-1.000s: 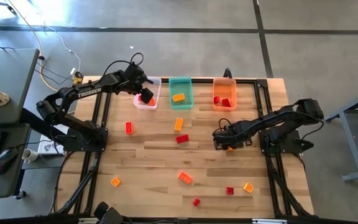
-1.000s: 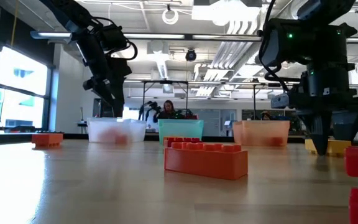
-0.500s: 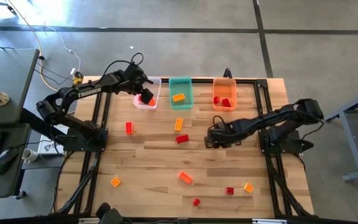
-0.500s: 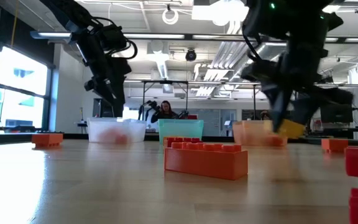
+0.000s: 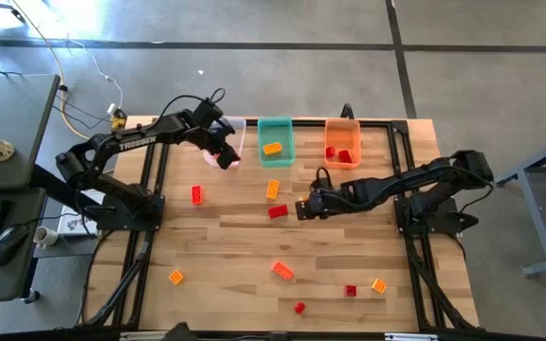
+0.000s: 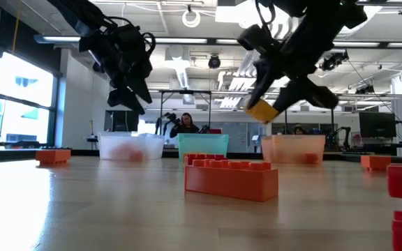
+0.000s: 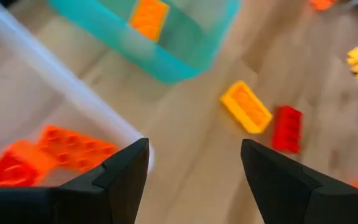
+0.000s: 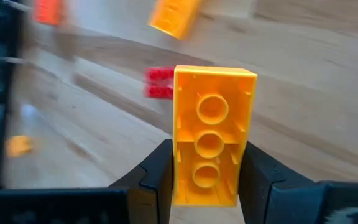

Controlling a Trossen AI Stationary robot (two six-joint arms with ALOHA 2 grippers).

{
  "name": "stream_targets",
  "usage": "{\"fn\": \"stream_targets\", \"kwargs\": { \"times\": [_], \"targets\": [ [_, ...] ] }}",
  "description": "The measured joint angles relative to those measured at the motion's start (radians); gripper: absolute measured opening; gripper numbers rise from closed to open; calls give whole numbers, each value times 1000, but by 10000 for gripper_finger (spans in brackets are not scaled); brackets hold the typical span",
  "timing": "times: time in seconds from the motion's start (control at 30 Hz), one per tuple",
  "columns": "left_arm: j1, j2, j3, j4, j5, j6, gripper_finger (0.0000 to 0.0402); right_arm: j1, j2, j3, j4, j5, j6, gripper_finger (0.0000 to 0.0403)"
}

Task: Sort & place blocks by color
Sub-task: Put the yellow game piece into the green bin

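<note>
— Grippers first: where are they?

— The right gripper (image 8: 207,180) is raised over the middle of the table (image 5: 235,237), clamped on a yellow oblong block (image 8: 211,134) whose hollow underside faces its wrist camera. In the low view that block (image 6: 262,110) hangs well above the wood.

— And the left gripper (image 7: 194,168)?

— It hovers over the near corner of the clear bin (image 5: 227,142), fingers spread wide with nothing between them. Red and orange-red blocks (image 7: 48,152) lie inside that bin.

— The other bins?

— The teal bin (image 5: 275,140) holds one yellow-orange block (image 5: 272,148); the orange bin (image 5: 342,142) holds red ones (image 5: 342,155) (how many, I cannot tell).

— What is loose on the table?

— A yellow-orange block (image 5: 273,189) and a red block (image 5: 277,211) close together just left of the right gripper, a red one (image 5: 197,194) further left, an orange block (image 5: 282,271) nearer the front, a small orange one (image 5: 175,278) at front left, and two red (image 5: 350,290) and one orange (image 5: 378,285) at front right.
</note>
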Motion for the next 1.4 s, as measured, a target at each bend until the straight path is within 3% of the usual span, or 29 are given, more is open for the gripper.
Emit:
{"fn": "stream_targets", "kwargs": {
  "times": [0.4,0.6,0.97,1.4],
  "targets": [
    [-143,0,0,178,283,-176,241,0,0,3,283,51,-180,107],
    [-215,0,0,317,339,-297,241,-6,0,3,392,61,-265,107],
    [-314,0,0,538,330,-505,241,-35,0,2,587,58,-382,107],
    [-359,0,0,609,269,-555,241,-39,0,1,717,20,-460,107]
  ]
}}
